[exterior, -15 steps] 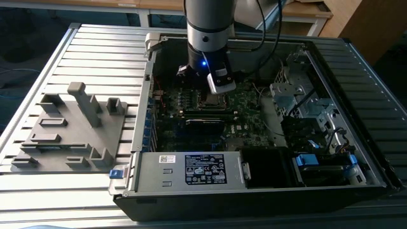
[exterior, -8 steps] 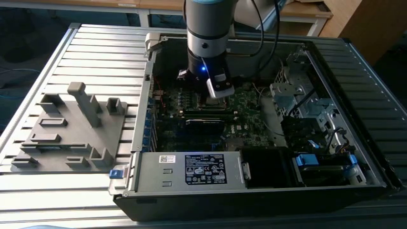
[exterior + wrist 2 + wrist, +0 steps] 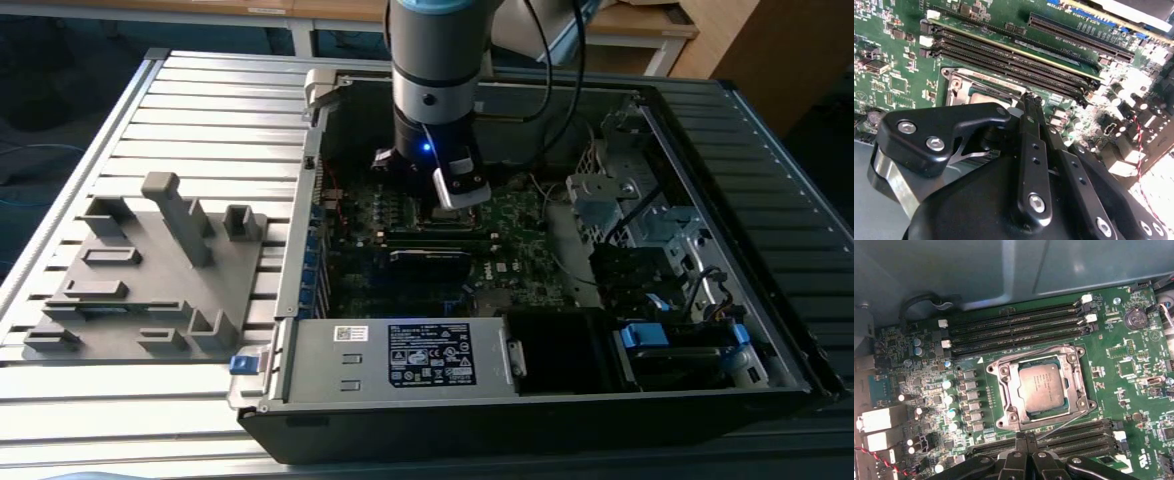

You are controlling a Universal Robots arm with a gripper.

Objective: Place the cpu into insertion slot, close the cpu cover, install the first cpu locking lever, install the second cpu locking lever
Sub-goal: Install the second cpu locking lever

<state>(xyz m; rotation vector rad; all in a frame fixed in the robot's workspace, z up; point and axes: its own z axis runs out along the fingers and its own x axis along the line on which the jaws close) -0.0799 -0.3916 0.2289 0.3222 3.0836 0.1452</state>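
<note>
The gripper (image 3: 1024, 440) is hanging low over the green motherboard (image 3: 1134, 385), its two black fingers drawn together with nothing visible between them. The tips are sitting just beside the near edge of the socket, close to a thin locking lever (image 3: 1066, 424) that is slanting up off the board rather than lying latched, or so it appears.

The cpu (image 3: 1039, 387) is lying flat and square in the insertion slot, which is hidden beneath it. The cpu cover (image 3: 1004, 377) is lying down around the chip, whose silvery top is showing through the window. The work therefore seems to be standing at the levers.

To do this step well, the fingertips are needing to bear on the lever's free end alone, pressing it down and sideways under its catch while keeping off the cover frame.

Long black memory slots are flanking the socket, one bank (image 3: 1074, 437) right beside the fingers and another (image 3: 1014, 327) beyond the cover, so sideways room is tight. Small upright capacitors (image 3: 946, 385) are crowding one flank.

In the exterior view, the computer case (image 3: 307, 100) is walling in the arm, and a grey fixture plate (image 3: 147, 270) is lying outside it toward the exterior view's left.
</note>
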